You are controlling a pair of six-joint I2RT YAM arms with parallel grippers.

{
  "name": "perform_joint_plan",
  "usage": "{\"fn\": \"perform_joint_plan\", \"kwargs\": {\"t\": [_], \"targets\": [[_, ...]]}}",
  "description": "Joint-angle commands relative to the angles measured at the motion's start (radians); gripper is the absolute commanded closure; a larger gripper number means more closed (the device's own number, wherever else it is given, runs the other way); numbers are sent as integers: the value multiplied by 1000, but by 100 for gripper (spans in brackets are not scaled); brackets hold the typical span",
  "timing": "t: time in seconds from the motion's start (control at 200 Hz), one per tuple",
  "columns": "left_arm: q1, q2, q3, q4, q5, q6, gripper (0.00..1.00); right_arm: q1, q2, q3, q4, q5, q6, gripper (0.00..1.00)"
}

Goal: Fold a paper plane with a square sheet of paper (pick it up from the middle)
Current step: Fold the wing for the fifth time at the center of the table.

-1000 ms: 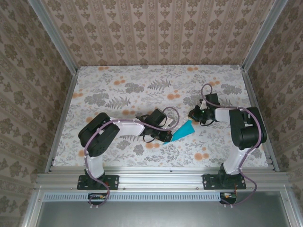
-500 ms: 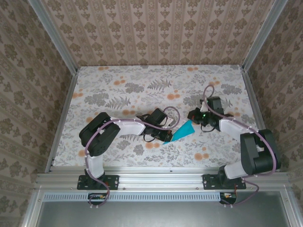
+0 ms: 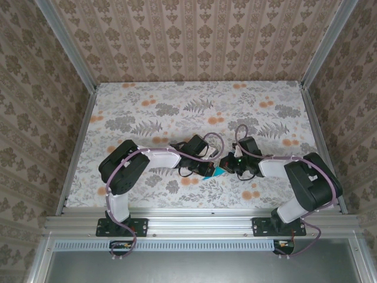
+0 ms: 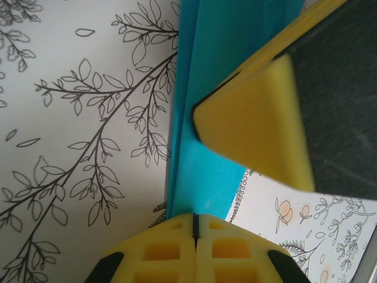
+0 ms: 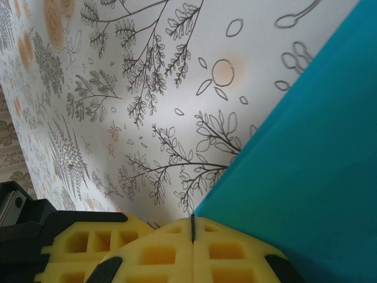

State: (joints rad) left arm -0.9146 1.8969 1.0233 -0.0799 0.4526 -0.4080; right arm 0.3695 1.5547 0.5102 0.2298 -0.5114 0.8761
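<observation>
The teal-blue sheet of paper (image 3: 218, 171) lies folded into a narrow layered strip on the table, between the two grippers. My left gripper (image 3: 207, 169) is shut, and in the left wrist view its tips (image 4: 194, 219) rest on the near end of the folded paper (image 4: 218, 71). My right gripper (image 3: 227, 166) is shut too and sits low over the paper, covering most of it from above. In the right wrist view its tips (image 5: 192, 223) meet the corner of the paper (image 5: 312, 153). The right fingers (image 4: 259, 130) loom over the strip in the left wrist view.
The table (image 3: 177, 106) has a floral cloth, with patterned walls on three sides. An aluminium rail (image 3: 200, 221) runs along the near edge by the arm bases. Both grippers sit almost touching; a left finger (image 5: 76, 250) shows beside the right tips.
The right arm has swung left and nearer, bringing its gripper from the paper's far right end down over it. The left gripper has stayed put. Less paper shows from above.
</observation>
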Motion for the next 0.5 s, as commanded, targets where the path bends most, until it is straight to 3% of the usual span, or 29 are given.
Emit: {"fn": "perform_joint_plan", "kwargs": {"t": [0.0, 0.495], "targets": [[-14, 83, -65, -189, -74, 3, 96, 11, 38, -4, 45, 30, 16, 100], [-45, 27, -79, -268, -135, -2, 96, 13, 102, -25, -112, 211, -101, 100]]}}
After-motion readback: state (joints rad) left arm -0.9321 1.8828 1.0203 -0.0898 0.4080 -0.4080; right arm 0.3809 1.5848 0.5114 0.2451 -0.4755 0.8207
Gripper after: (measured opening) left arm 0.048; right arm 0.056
